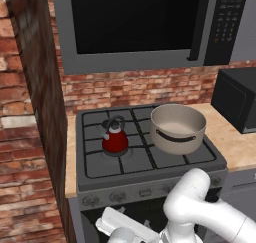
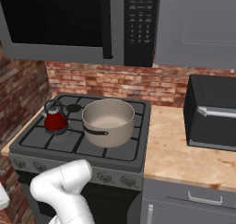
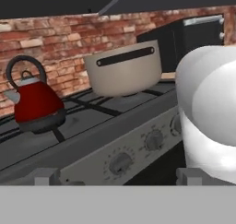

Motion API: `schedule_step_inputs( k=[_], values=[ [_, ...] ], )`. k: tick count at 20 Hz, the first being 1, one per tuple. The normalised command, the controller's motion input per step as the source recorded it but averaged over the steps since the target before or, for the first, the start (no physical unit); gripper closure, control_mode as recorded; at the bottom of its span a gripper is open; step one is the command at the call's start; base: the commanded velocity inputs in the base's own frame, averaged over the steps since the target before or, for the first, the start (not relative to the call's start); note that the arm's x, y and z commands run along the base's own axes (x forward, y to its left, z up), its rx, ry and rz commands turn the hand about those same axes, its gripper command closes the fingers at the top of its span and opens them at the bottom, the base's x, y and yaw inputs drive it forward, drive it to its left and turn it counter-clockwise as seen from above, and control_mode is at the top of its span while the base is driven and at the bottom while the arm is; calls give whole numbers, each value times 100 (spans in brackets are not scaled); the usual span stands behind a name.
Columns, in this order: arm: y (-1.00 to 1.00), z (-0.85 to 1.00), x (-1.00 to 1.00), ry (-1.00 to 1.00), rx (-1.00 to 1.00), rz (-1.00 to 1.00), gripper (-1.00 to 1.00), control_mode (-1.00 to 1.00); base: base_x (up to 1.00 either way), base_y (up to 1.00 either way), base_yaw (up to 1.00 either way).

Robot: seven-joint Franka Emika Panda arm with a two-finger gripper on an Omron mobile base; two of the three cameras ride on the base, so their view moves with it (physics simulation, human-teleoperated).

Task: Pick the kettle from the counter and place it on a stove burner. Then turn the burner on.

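Observation:
The red kettle [image 1: 115, 139] [image 2: 56, 120] [image 3: 37, 105] stands upright on the grate over the stove's left front burner, its handle loop up. An uncovered stove burner [image 2: 73, 109] shows behind it. The tan counter [image 1: 235, 142] [image 2: 184, 154] lies right of the stove. My gripper [image 3: 117, 177] hangs low in front of the stove's knob panel, below and in front of the kettle. It is open, its fingertips [image 3: 46, 176] wide apart with nothing between them. Several knobs [image 3: 120, 163] [image 1: 117, 196] face the hand.
A big beige pot [image 1: 178, 128] [image 2: 108, 121] [image 3: 123, 68] fills the stove's right side next to the kettle. A black toaster oven [image 1: 237, 99] [image 2: 212, 112] sits on the counter at the right. A microwave [image 1: 150, 22] hangs above; a brick wall [image 1: 30, 137] closes the left.

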Motion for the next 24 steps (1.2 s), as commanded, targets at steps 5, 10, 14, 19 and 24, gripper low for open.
schedule_step_inputs(
  k=[5, 10, 14, 19, 24],
  values=[
    [17, -39, 19, -4, 0, 11, -100, -100, 0, 0, 0],
    [28, -14, 1, -3, 0, 6, -100, -100, 0, 0, 0],
    [43, -1, 0, 0, -1, 0, -100, -100, 0, 0, 0],
    [26, 0, 13, 0, 0, 0, -100, -100, 0, 0, 0],
    [1, 0, 30, 0, 0, 0, -100, -100, 0, 0, 0]
  ],
)
